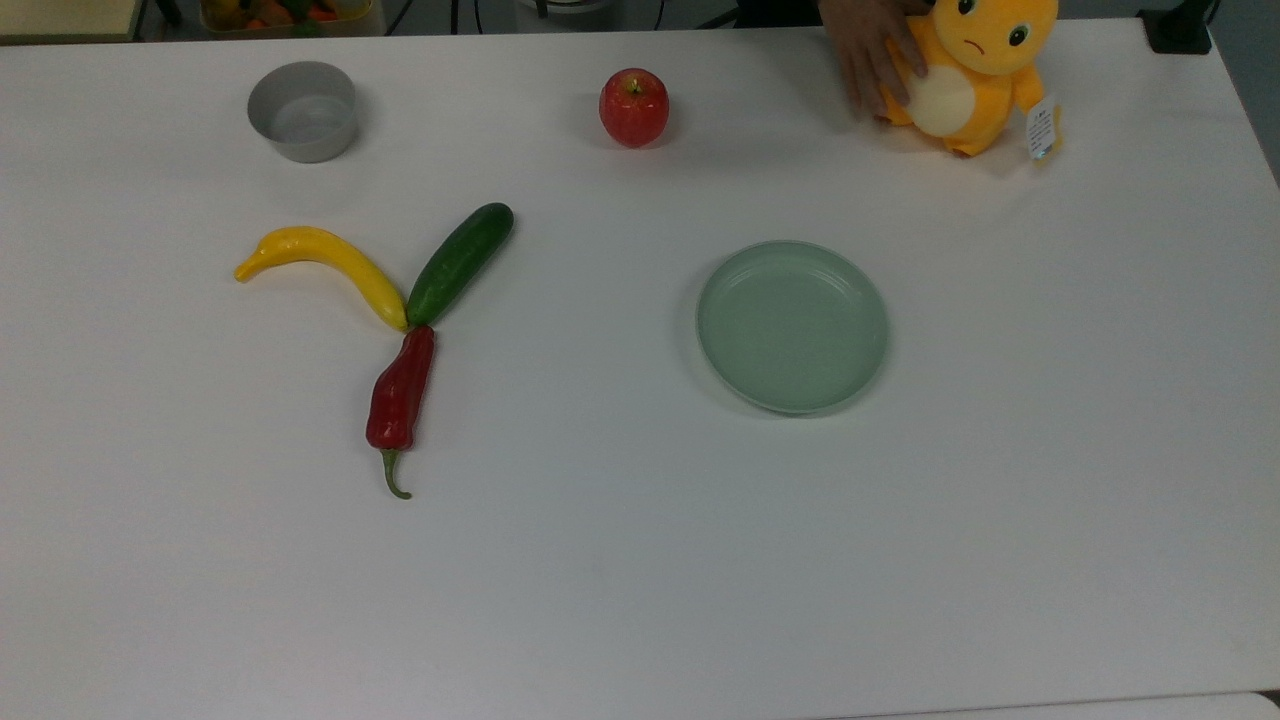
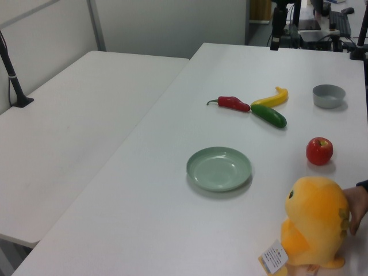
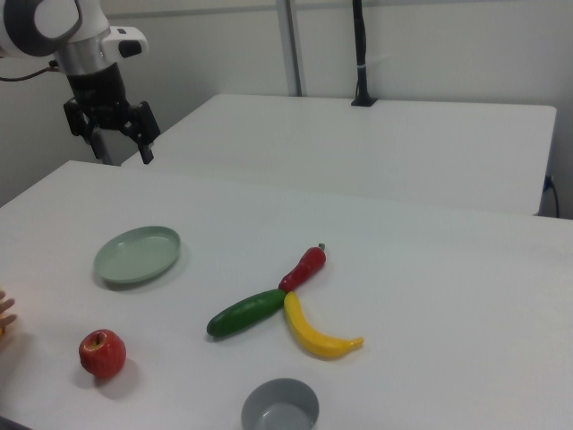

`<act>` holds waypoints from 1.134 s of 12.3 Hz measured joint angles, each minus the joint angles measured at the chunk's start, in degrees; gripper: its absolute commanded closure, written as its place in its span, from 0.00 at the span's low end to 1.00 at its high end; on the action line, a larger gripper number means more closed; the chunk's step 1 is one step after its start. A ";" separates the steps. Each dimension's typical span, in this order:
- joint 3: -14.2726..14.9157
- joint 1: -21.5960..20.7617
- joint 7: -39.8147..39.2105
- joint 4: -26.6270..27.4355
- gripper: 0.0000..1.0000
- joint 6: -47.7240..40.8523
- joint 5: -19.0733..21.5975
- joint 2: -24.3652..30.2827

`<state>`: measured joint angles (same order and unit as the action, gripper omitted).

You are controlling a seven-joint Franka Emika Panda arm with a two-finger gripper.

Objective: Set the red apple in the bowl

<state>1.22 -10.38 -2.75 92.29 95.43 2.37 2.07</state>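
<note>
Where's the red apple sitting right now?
The red apple sits on the table near the top view's upper edge, between the grey bowl to the top view's left and the orange plush toy to the top view's right, touching neither.

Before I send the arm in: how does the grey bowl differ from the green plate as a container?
The bowl is grey, small and straight-walled; the plate is pale green, much wider and shallow with a low rim. In the top view the bowl stands near the far edge of the table, left of the red apple; the plate lies further forward, right of the apple. Both are round, upright and empty.
</note>
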 measured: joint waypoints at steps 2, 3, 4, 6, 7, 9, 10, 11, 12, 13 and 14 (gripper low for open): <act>0.00 0.01 -0.14 0.00 0.00 0.00 0.00 0.00; 0.00 0.01 -0.14 0.00 0.00 0.00 0.00 0.00; 0.00 0.01 -0.14 0.00 0.00 0.00 0.00 0.00; -0.01 0.01 -0.14 0.00 0.00 0.00 0.00 0.00; -0.02 0.01 -0.14 0.00 0.00 0.00 0.00 0.00; -0.16 0.00 -0.27 0.25 0.00 -0.61 0.00 -0.01; -0.47 -0.02 -0.47 0.41 0.00 -1.84 0.03 -0.03; -1.24 -0.04 -0.58 0.67 0.00 -3.76 0.03 -0.04; -2.29 -0.13 -0.58 1.08 0.00 -5.75 0.03 -0.05; -3.24 -0.21 -0.58 1.63 0.00 -7.58 0.03 -0.06; -4.03 -0.26 -0.58 2.29 0.00 -9.27 0.03 -0.06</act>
<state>-2.81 -10.64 -3.32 94.58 86.17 2.40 2.01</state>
